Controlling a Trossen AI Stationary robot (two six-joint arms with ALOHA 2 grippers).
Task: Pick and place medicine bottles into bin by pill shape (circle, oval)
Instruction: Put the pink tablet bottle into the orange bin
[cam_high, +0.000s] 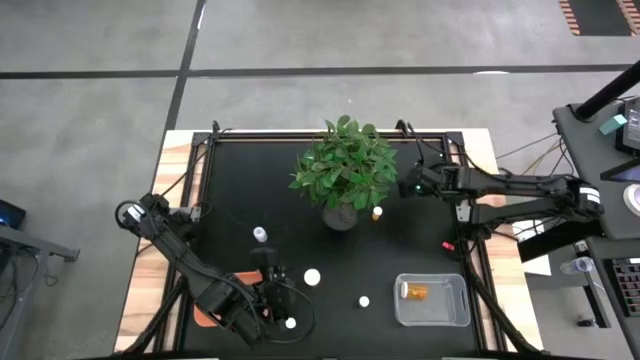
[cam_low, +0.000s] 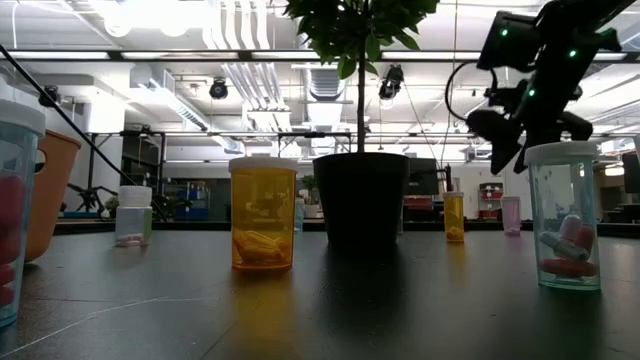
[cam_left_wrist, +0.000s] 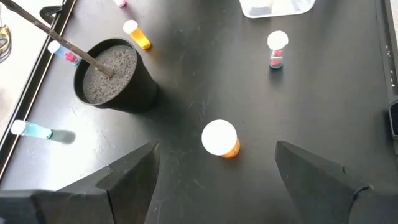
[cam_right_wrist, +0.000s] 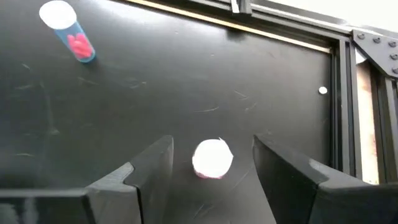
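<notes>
My right gripper (cam_right_wrist: 212, 142) hangs open at the far right, beside the plant. A small pinkish bottle with a white cap (cam_right_wrist: 212, 159) stands on the table between its fingertips, apart from both. My left gripper (cam_high: 280, 285) is open at the near left. An orange bottle with a white cap (cam_left_wrist: 219, 138) stands upright just beyond its fingertips. Other medicine bottles stand about the table: a clear one with red pills (cam_left_wrist: 275, 50), a small orange one (cam_high: 377, 212) and a clear one (cam_high: 260, 234). The clear bin (cam_high: 432, 312) holds one orange bottle (cam_high: 413, 290). The orange bin (cam_high: 203, 316) is mostly hidden under my left arm.
A leafy plant in a black pot (cam_high: 343, 175) stands in the middle of the far half of the table, between the arms. Another bottle with red pills (cam_right_wrist: 67, 30) stands farther out from my right gripper. The black frame rail (cam_right_wrist: 339, 93) runs close to my right gripper.
</notes>
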